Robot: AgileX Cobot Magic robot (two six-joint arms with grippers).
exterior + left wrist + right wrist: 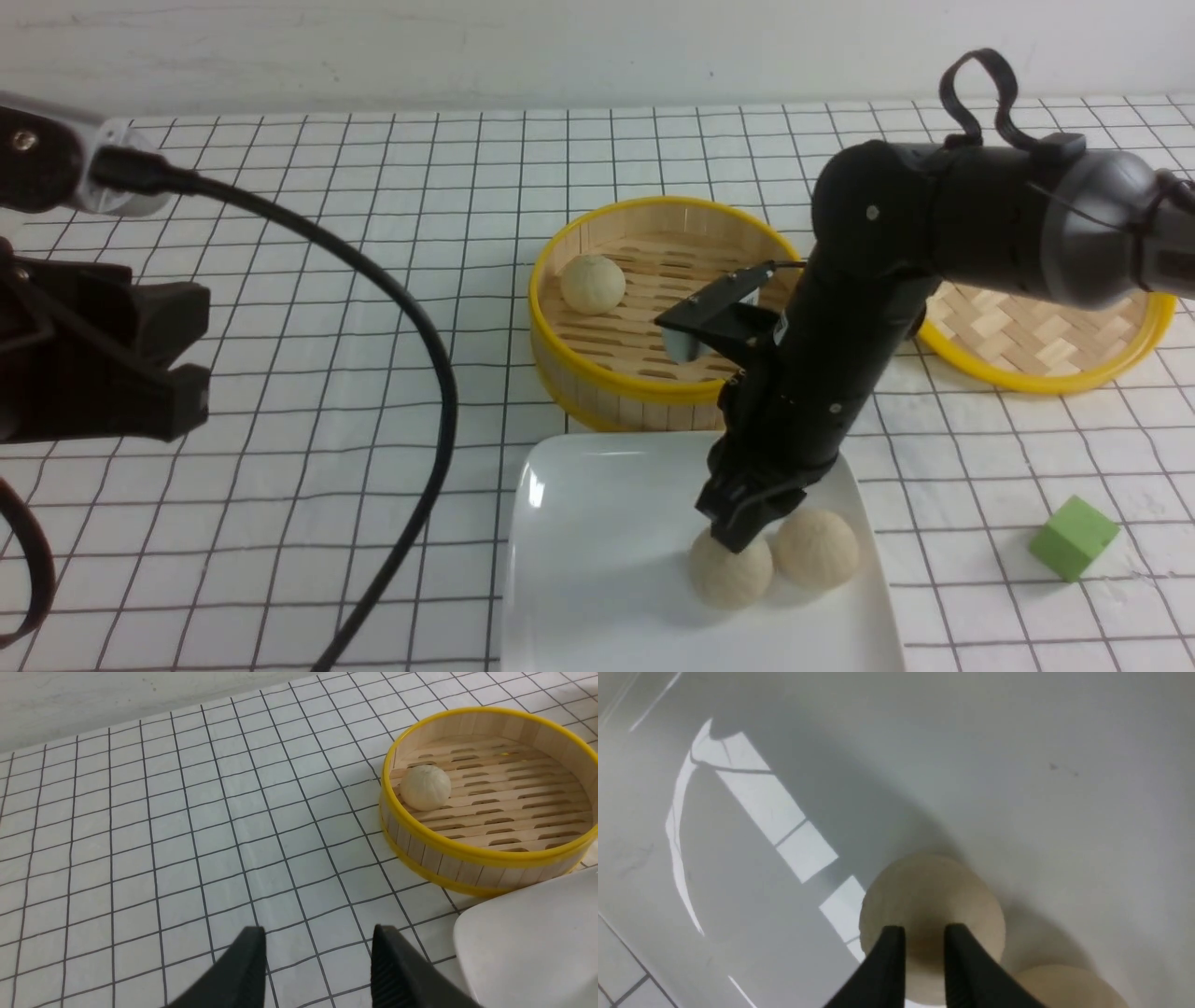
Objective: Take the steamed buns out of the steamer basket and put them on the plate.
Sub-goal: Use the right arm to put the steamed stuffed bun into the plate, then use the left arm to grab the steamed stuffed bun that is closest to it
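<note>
Gripper of the right arm [739, 539], fingers nearly together atop one steamed bun [731, 574] on the plate [597, 532]; grip cannot be told. Left gripper [317, 963] gapes, empty.

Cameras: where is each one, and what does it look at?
Front: between left arm and right arm, both showing; faces basket, plate.
Left wrist: on left arm; faces basket bun; left end effector shows.
Right wrist: on right arm; faces plate bun; right end effector shows.
Shared: front and left wrist both see basket bun.

Gridded table [373, 280]: basket [551, 355], lid [1027, 345], plate [597, 523], cube [1074, 537]
</note>
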